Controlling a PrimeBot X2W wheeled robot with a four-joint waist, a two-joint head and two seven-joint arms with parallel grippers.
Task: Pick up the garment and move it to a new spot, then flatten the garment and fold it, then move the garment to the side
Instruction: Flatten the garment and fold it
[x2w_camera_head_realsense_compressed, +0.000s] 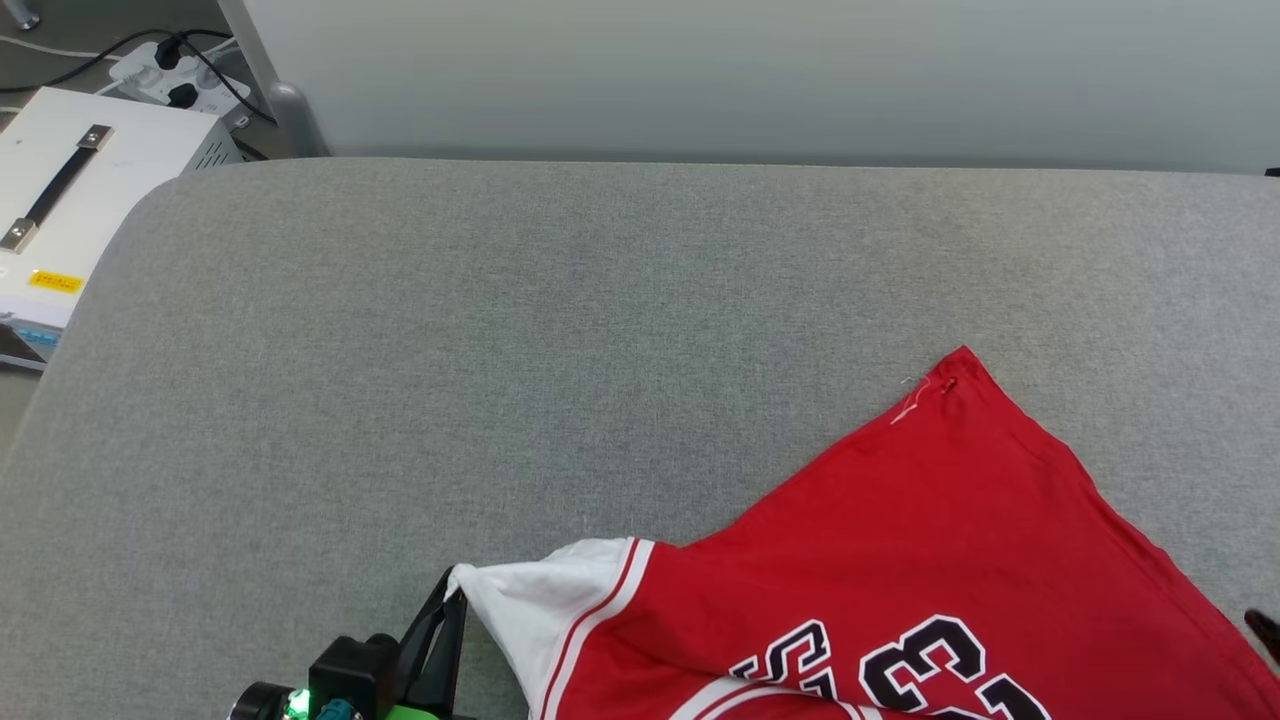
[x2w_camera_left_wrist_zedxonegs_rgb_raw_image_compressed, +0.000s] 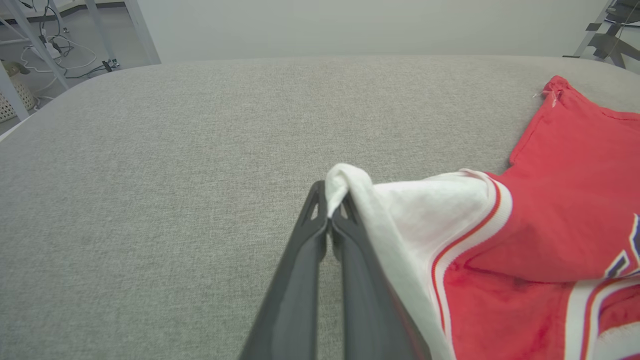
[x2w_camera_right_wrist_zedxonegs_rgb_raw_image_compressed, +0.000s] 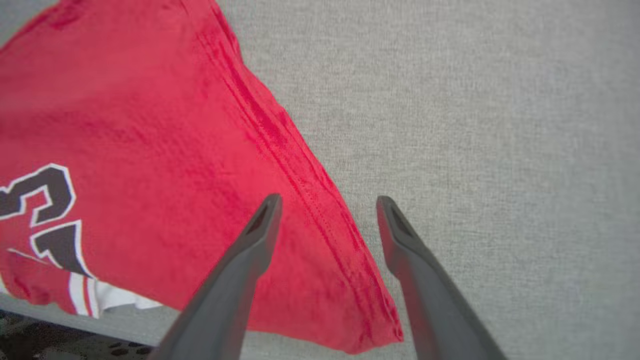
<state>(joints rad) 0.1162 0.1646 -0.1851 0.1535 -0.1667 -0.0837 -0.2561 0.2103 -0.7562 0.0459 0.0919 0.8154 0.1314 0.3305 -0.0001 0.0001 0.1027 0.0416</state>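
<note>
Starting far left, off the grey surface (x2w_camera_head_realsense_compressed: 500, 350): white case (x2w_camera_head_realsense_compressed: 90, 200) with a black handle (x2w_camera_head_realsense_compressed: 60, 185), lid shut, contents hidden. Next along, left tool (x2w_camera_left_wrist_zedxonegs_rgb_raw_image_compressed: 329, 202) clenched on the very tip of the white sleeve (x2w_camera_left_wrist_zedxonegs_rgb_raw_image_compressed: 425, 210), with the pinched fabric peaked up. Then the red T-shirt (x2w_camera_head_realsense_compressed: 900, 560) itself, lying on the surface's near right part, number print up. Far right, right tool (x2w_camera_right_wrist_zedxonegs_rgb_raw_image_compressed: 328, 202) released, spread wide astride the red hem (x2w_camera_right_wrist_zedxonegs_rgb_raw_image_compressed: 280, 150), gripping nothing. Looks like the flattening step. Calls for drawing that sleeve out leftward to kill the slack, then a fresh grip on the hem.
</note>
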